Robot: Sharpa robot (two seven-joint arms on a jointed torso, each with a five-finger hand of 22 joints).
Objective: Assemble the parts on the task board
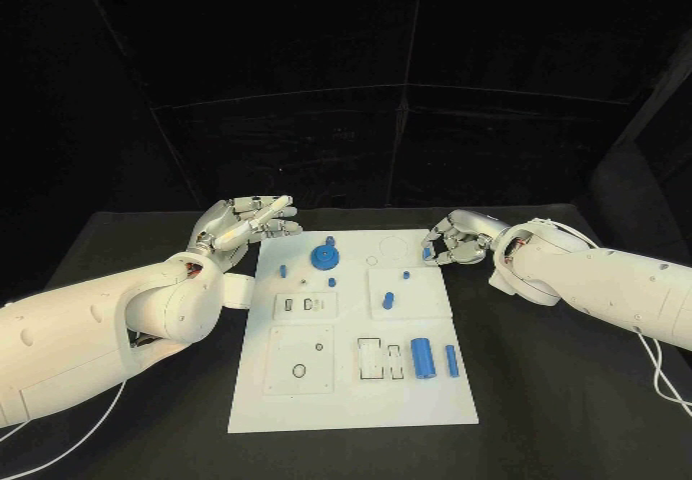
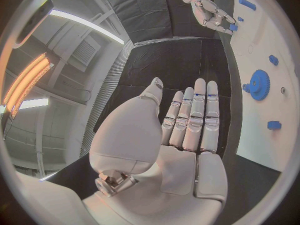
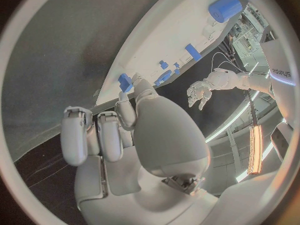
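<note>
- Task board [image 1: 346, 400]: flat white plate on the black table [image 1: 577, 400]; near edge bears a ribbed blue cylinder [image 1: 423, 358] beside a slim blue peg [image 1: 451, 361].
- Blue gear [image 1: 326, 257]: toothed disc at the far end.
- Left hand [image 1: 248, 224]: off the board's far left corner, fingers straight, spread, empty.
- Right hand [image 1: 450, 243]: at the far right edge, fingers curled; whether it holds anything cannot be told.

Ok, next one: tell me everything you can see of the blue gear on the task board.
The blue gear is a round, toothed disc, plastic by its look, with a raised hub at its middle. It lies flat on the white task board, near the far edge, on the left hand's side. Small blue parts lie apart from it. Nothing grips it: the left hand hovers beside the board's far corner, fingers apart and empty. The left wrist view shows its teeth clearly.
</note>
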